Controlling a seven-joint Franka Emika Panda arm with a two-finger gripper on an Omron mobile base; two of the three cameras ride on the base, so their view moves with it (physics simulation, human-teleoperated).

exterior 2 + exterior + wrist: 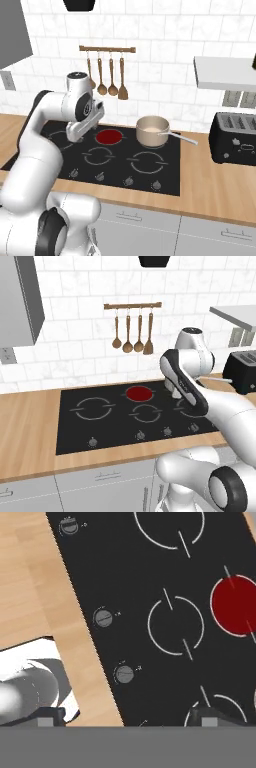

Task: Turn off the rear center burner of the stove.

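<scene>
**Operator:** Which step are you on?

**Arm:** The approach, as I judge it. The rear center burner [139,393] glows solid red at the far middle of the stove [75,433], so it reads as on. My gripper [125,718] hangs above the glass, touching nothing.

**Operator:** Jaws?

**Arm:** In the hand view my two tips stand well apart with nothing between them.

**Operator:** Where is the burner relative to them?

**Arm:** Beyond the tips and off to one side; in the right base view my hand hangs just left of the red disc. The knobs [103,618] lie along the near edge, nearer me than the burner.

**Operator:** Next?

**Arm:** Come down toward the near edge and straddle one knob. Which knob serves this burner I cannot tell; the markings are too small.
</scene>
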